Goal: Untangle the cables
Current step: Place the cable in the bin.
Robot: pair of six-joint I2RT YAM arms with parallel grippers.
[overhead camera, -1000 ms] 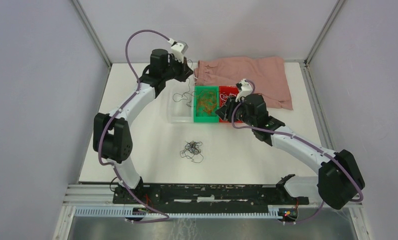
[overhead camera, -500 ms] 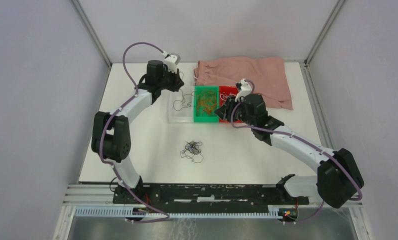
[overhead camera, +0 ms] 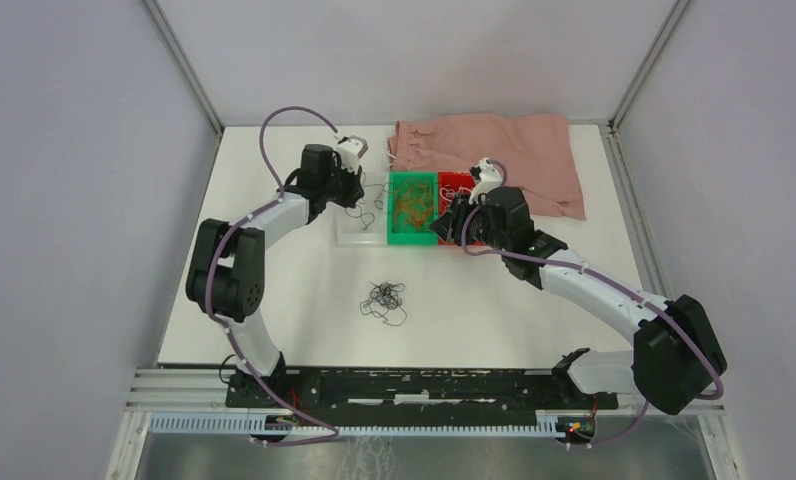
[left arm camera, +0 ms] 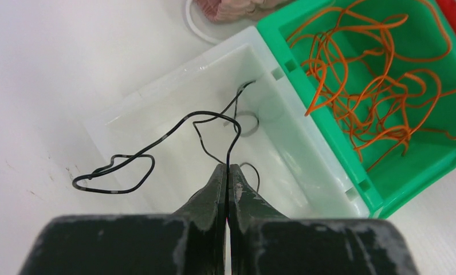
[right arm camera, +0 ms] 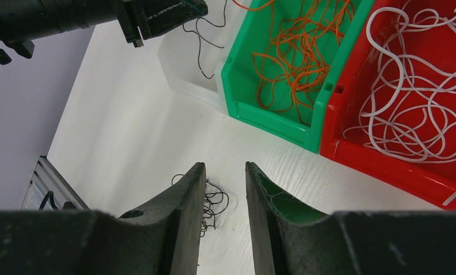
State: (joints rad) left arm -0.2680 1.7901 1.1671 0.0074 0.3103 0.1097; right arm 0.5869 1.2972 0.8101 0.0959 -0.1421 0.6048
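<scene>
- Left wrist: left gripper (left arm camera: 227,172) clamped on thin black wire (left arm camera: 231,144).
- Empty right gripper (right arm camera: 224,167), jaws apart.
- Six o'clock of clear plastic bin (overhead camera: 359,238), black wire tangle (overhead camera: 385,300) seems light, springy; pinch an end.

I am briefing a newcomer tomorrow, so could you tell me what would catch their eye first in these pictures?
The green bin of orange wires and the red bin of white wires, side by side mid-table, stand out most. Beside them, the left gripper is shut on a black wire over the clear bin. A black tangle lies loose in front of the bins.
</scene>
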